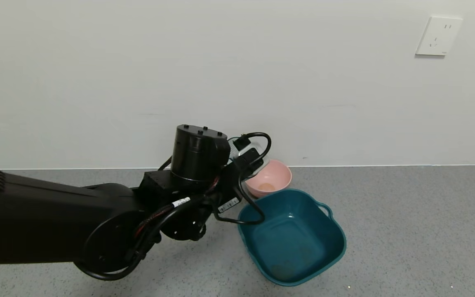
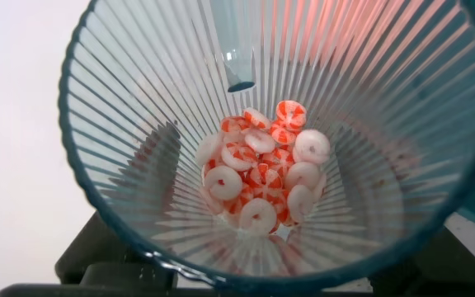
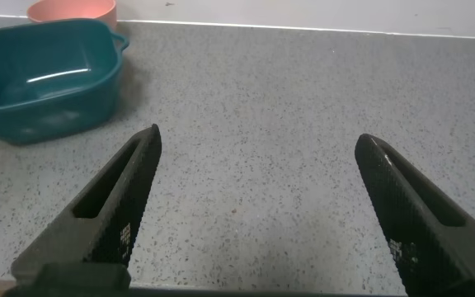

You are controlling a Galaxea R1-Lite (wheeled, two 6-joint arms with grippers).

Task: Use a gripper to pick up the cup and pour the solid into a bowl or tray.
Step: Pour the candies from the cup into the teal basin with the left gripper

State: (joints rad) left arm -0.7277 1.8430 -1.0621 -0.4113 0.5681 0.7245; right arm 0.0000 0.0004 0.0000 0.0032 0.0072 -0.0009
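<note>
My left gripper [image 1: 243, 163] is shut on the cup [image 1: 234, 148], a ribbed blue-grey tumbler held above the table at the far left corner of the teal tub [image 1: 336, 247]. Most of the cup is hidden behind my wrist in the head view. The left wrist view looks into the cup's mouth [image 2: 138, 107]. The solid [image 2: 262, 186], several white and orange-red discs, lies heaped at its bottom. No discs show in the tub. My right gripper [image 3: 258, 136] is open and empty over bare table, with the tub [image 3: 48, 78] off to its side.
A small pink bowl [image 1: 270, 177] stands behind the tub by the wall, and its rim also shows in the right wrist view [image 3: 72, 10]. The grey speckled table [image 1: 406, 231] stretches to the right of the tub. A white wall with a socket [image 1: 438, 36] is behind.
</note>
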